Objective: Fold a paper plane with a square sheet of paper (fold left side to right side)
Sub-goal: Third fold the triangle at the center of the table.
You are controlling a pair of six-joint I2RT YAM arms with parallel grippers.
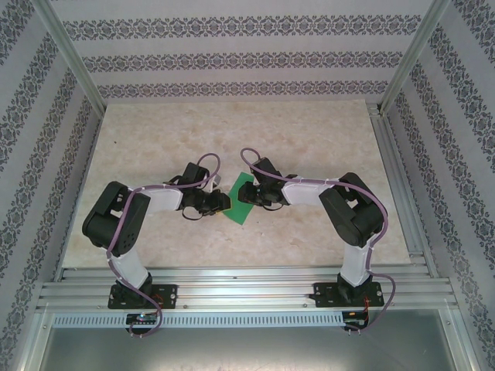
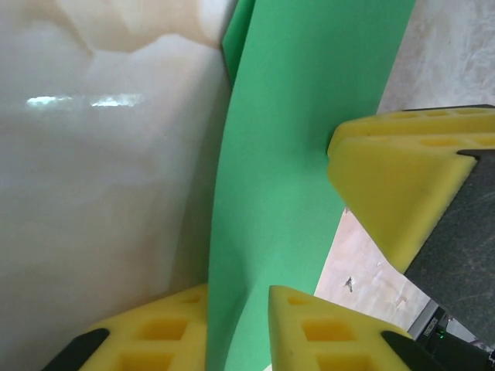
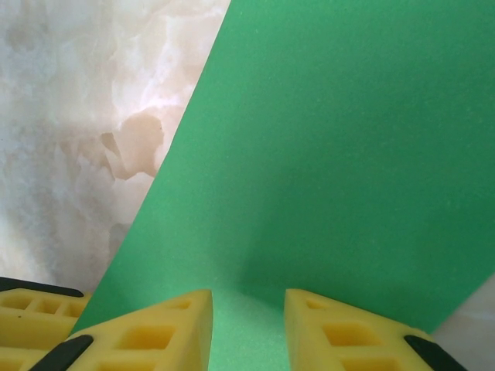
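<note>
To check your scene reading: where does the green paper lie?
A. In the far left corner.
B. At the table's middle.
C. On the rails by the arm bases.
B: the top view shows the paper at the middle of the table.

Left arm [image 1: 124, 220], right arm [image 1: 352, 209], wrists inward

The square sheet of paper [image 1: 240, 205] is plain bright green and unmarked. It sits turned like a diamond at the middle of the table [image 1: 232, 131]. It isn't fully flat: toward my left a strip curls up off the surface in a smooth bend, while toward my right it looks flat.
</note>
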